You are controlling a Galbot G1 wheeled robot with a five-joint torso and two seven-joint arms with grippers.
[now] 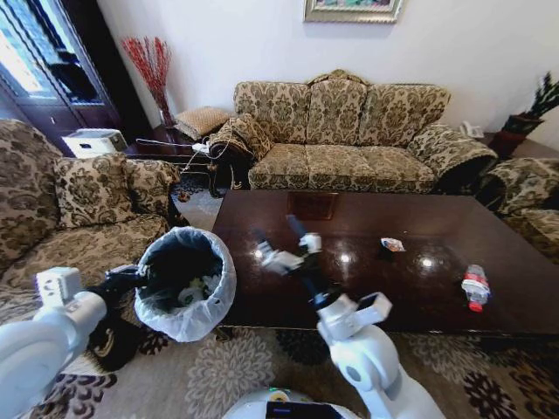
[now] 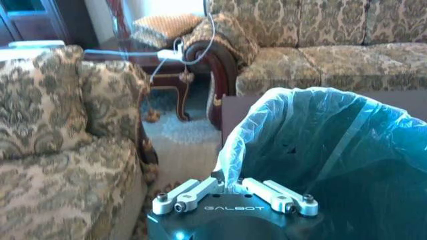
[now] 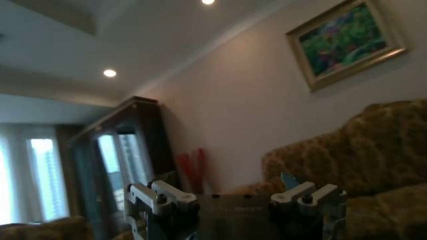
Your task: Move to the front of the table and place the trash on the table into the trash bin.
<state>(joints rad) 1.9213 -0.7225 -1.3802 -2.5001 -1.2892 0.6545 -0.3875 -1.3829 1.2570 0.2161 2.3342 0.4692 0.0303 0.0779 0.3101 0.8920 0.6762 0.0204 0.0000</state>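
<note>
My left end effector (image 2: 233, 192) is pinched shut on the bag-lined rim of the trash bin (image 1: 166, 314), holding it just off the counter's (image 1: 349, 288) near left corner. If that thin liner slips, the bin sags or tips and dumps the wads already inside. My right end effector (image 1: 284, 247) hangs over the counter with its fingers spread, nothing in them. Beyond it to the right sits a crinkled wrapper (image 1: 392, 245), and farther right, near the edge, a clear bottle (image 1: 474, 287) lying down. That bottle worries me: a sloppy nudge could roll it off onto the rug.
</note>
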